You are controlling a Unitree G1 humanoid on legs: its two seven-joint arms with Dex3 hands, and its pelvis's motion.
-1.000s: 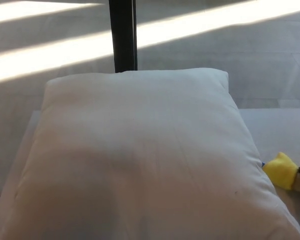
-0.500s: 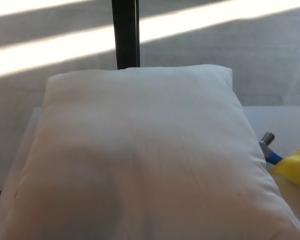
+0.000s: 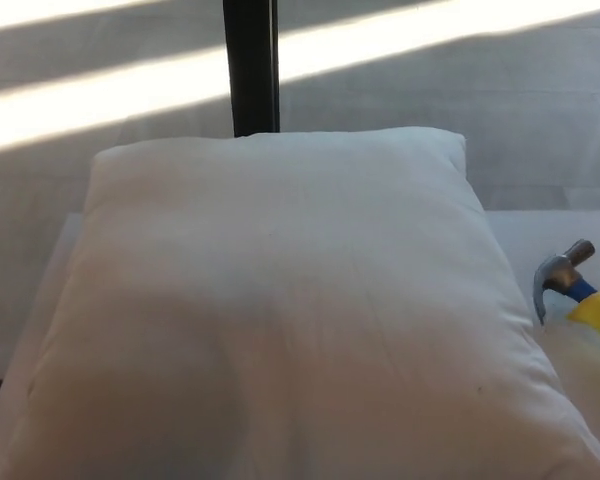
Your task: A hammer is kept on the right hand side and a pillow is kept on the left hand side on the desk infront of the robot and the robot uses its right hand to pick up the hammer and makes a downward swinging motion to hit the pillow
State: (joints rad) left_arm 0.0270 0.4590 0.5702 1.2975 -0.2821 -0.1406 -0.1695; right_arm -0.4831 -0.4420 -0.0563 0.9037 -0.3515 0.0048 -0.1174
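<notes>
One white pillow fills the desk; one hammer shows just off its right edge, steel head nearest the pillow, blue handle running away rightward into the yellow-covered right hand. The strike must therefore travel leftward and down. Only part of that hand is visible, so whether fingers clamp the handle cannot be told.

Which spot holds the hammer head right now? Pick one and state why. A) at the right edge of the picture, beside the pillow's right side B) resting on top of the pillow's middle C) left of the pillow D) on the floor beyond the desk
A: the hammer head shows at the right edge of the head view, just off the right side of the pillow, above the desk.
</notes>
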